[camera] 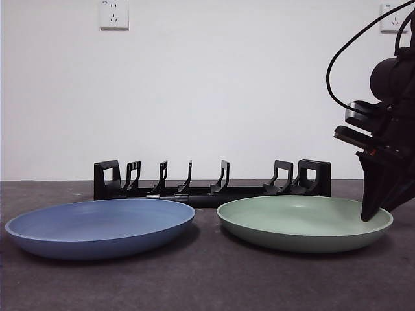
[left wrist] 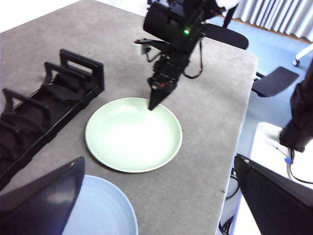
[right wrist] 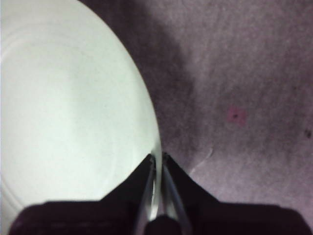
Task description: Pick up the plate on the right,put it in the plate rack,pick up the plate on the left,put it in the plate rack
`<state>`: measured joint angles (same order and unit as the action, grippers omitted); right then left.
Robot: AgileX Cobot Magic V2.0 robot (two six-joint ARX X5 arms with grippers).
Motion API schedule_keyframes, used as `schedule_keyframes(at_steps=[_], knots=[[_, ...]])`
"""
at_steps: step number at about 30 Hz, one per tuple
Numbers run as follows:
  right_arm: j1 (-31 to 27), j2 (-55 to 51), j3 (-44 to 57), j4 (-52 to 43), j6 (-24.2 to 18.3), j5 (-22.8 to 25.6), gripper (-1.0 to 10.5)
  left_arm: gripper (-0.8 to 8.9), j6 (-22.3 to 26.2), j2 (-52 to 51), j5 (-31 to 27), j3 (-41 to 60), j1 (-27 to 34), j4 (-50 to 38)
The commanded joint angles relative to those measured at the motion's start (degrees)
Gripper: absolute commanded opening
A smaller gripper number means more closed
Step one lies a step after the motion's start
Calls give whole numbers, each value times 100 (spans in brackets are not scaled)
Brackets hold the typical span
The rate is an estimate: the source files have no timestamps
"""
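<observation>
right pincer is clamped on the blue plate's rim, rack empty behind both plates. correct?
Wrong plate. The right pincer is clamped on the green plate's rim, as the right wrist view shows; the blue plate lies untouched. The plate rack behind is empty.

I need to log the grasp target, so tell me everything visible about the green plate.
The green plate is round, shallow and pale green with a smooth matte look, like plastic, and holds nothing. It lies flat on the grey table, in front of the black plate rack and beside the blue plate, apart from both. The right gripper straddles its rim on the side away from the blue plate, jaws nearly closed on the edge.
</observation>
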<state>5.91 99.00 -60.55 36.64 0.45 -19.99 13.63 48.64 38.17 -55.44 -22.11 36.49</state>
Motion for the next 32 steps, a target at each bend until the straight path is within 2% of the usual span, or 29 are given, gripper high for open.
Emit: schedule_keyframes(at_steps=[1, 8, 17, 21, 25, 32], knots=[[7, 57, 7, -13, 7, 55, -13, 627, 306, 11, -44, 2, -129, 33], [0, -254, -267, 479, 33, -24, -13, 627, 1051, 107, -702, 2, -693, 315], [9, -1045, -1703, 2098, -122, -684, -12, 627, 2065, 496, -1786, 2, -1786, 245], [59, -1154, -2304, 2761, -162, -752, -12, 627, 2435, 758, -2468, 2, -2326, -39], [236, -1154, -2653, 3217, -149, -876, -12, 627, 2758, 999, -3233, 2, -2833, -525], [955, -1152, -2691, 3150, 249, -896, -12, 627, 3495, 1239, -4352, 2, -3515, -901]])
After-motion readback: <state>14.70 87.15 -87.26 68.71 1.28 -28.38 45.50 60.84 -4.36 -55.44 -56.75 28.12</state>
